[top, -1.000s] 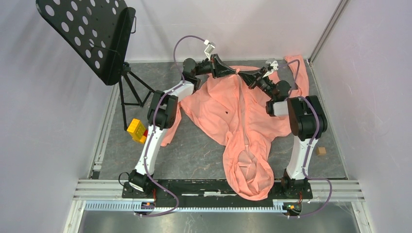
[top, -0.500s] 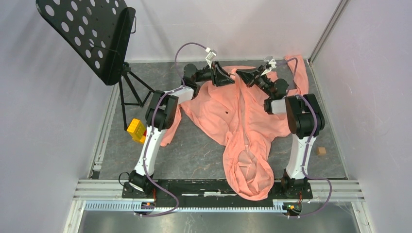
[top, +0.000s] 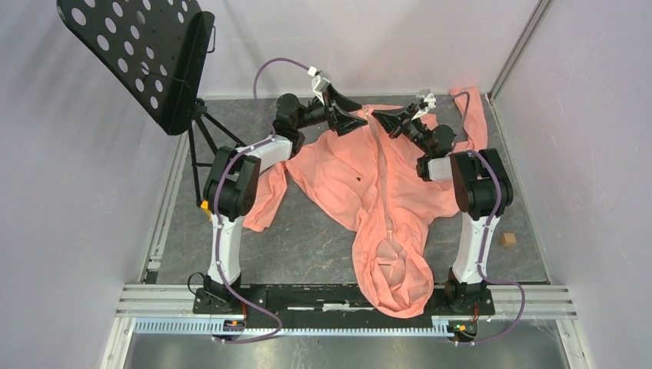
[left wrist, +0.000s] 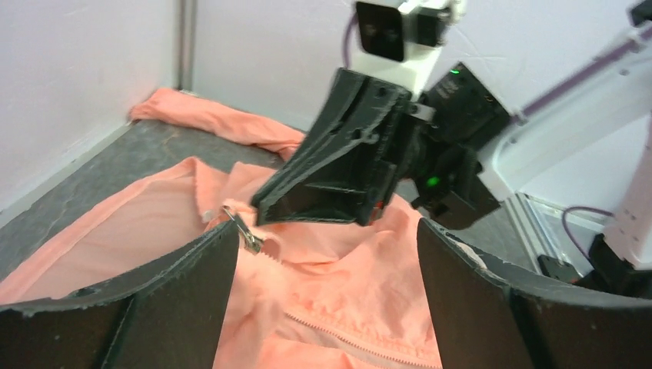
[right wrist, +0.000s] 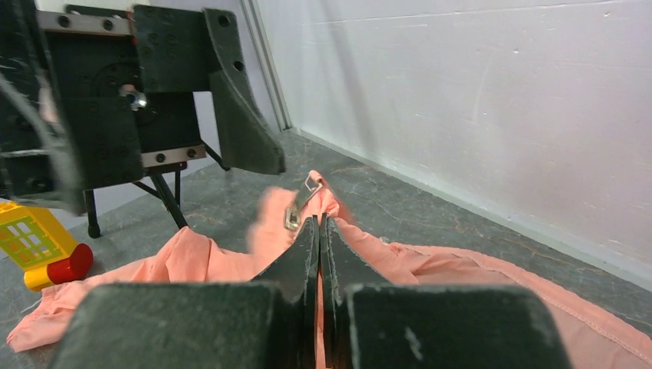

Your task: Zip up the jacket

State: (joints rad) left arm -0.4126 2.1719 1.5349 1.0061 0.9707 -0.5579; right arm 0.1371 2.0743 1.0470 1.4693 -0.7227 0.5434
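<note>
Spread across the grey stone-patterned table (top: 307, 238) is the salmon-pink hooded fabric jacket (top: 338, 169), hood at the near edge between the arm bases, hem up by the far wall. The right gripper (right wrist: 317, 221) has its fingers pressed together, pinching the hem. Facing it, the left gripper (left wrist: 327, 231) hangs wide apart, holding nothing. Between them sits the small metal zipper pull (left wrist: 247, 231).
</note>
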